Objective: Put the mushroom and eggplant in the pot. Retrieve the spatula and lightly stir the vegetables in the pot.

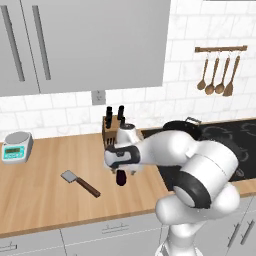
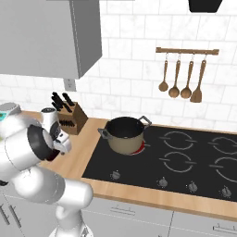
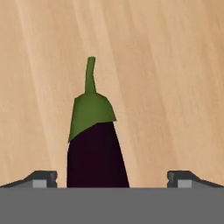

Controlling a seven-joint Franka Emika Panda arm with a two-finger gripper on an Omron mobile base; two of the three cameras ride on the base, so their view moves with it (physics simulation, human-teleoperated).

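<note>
The wooden counter (image 1: 45, 190) holds the eggplant. The pot (image 2: 125, 134) sits on the stove, well apart from the eggplant (image 3: 95, 153). The spatula (image 1: 80, 183) lies near the eggplant. The claw (image 3: 112, 178) is spread wide around the eggplant. Next, I think it must squeeze, then lift.

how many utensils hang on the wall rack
4, side by side on the rack above the stove: three spoons, then a flat turner at the right end.
</note>
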